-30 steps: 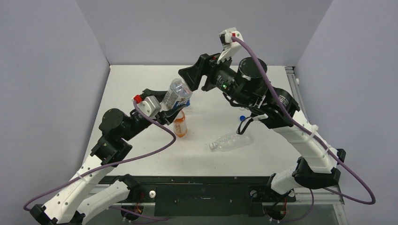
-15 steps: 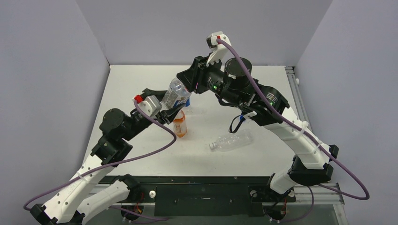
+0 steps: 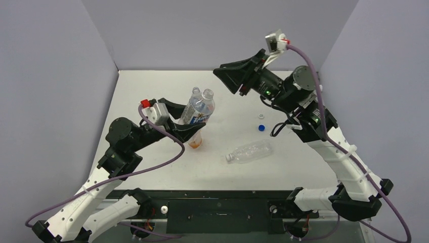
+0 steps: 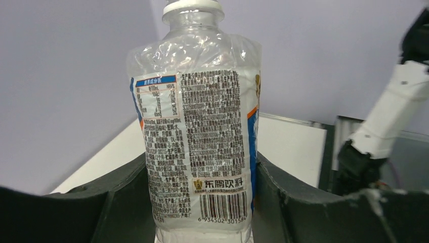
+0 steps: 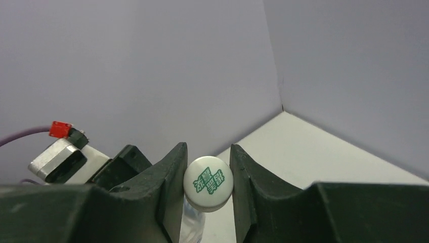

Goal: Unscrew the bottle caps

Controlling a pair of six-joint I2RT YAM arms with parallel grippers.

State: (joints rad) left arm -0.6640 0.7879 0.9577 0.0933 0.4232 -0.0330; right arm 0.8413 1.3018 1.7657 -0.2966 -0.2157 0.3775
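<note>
Evidently this bottle's unscrewing was at its end. The right gripper (image 5: pixel 208 158) was pinched tight on a white cap (image 5: pixel 208 183), well apart from the blue-and-white labelled bottle (image 4: pixel 197 131). The left gripper (image 4: pixel 202 195) clamped that bottle by its body. The white band at the bottle's top was cut by the frame edge and was probably only the neck collar.

Next, the cap needed setting on the table (image 3: pixel 152 101), near the loose blue cap (image 3: pixel 261 128) and small white cap (image 3: pixel 260 116). The orange bottle (image 3: pixel 195 143) stood half-hidden under the left gripper, in the way of lowering. The plain bottle (image 3: pixel 250 151) lay on its side.
</note>
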